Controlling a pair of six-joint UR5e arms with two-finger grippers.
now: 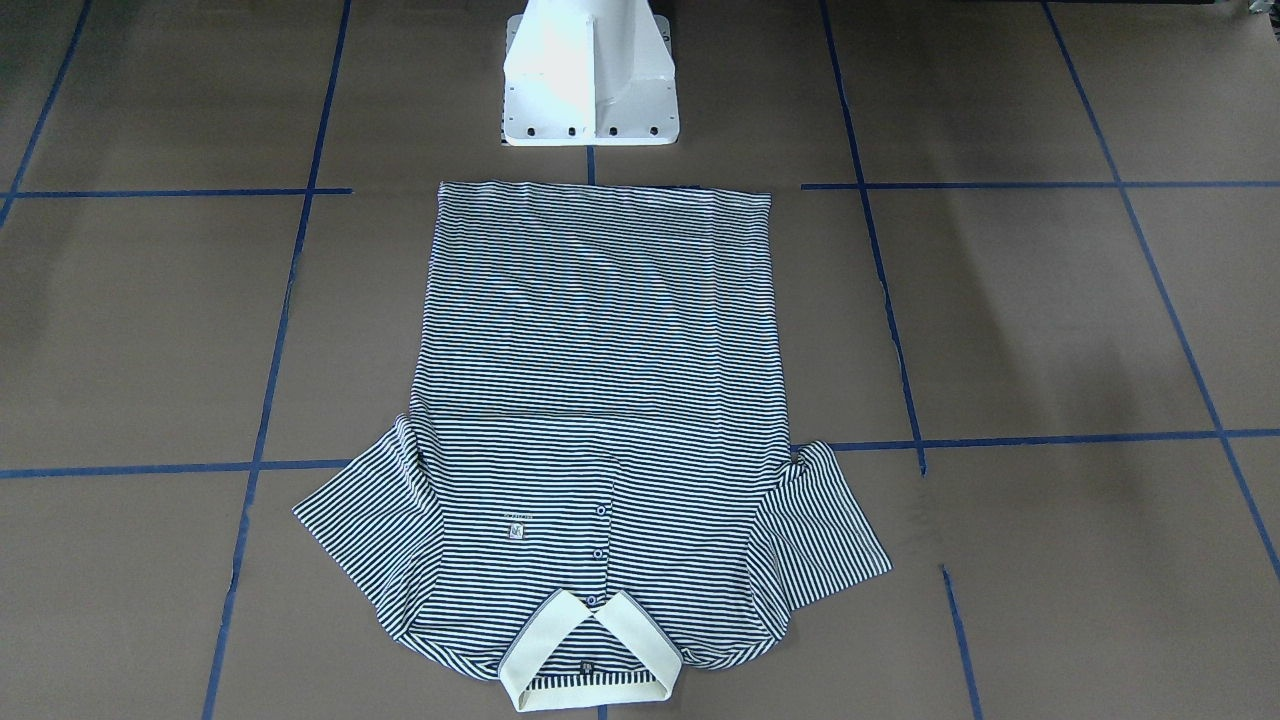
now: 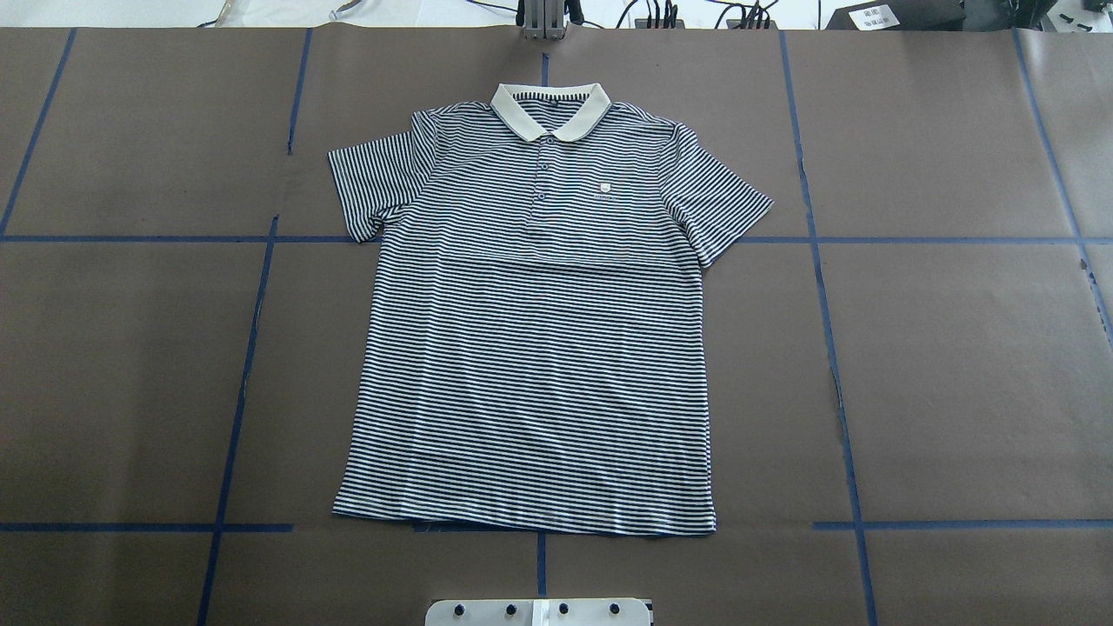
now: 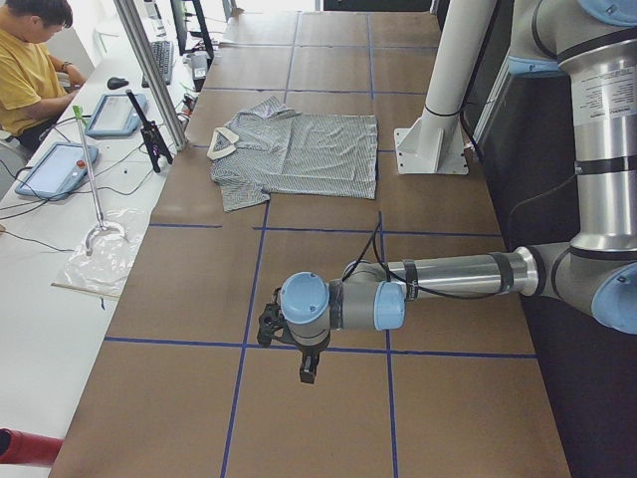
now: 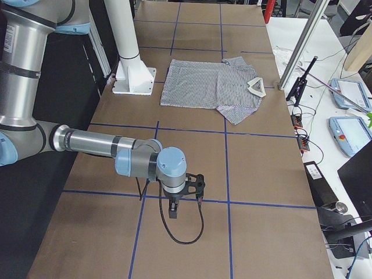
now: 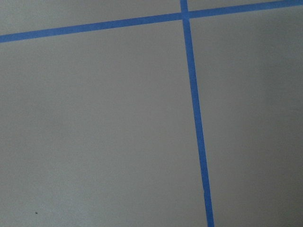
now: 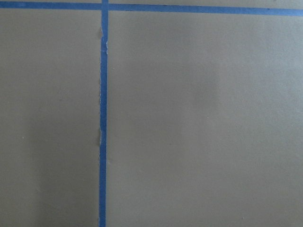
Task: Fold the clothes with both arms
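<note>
**Not yet grasped, not yet folded**

Risk of pinching only the top layer, or dragging the striped polo shirt (image 2: 530,348) crooked, through uneven pulls. Spread flat, buttons up, hem near the white pedestal (image 1: 590,90). Well apart from left gripper (image 3: 308,370) and right gripper (image 4: 172,210), both over bare table (image 2: 956,365); impossible to tell whether spread or pressed together.

No text could be read; the small white chest patch (image 2: 607,188), upper centre, on the navy-and-white striped polo shirt (image 2: 530,365) was blurred.
</note>
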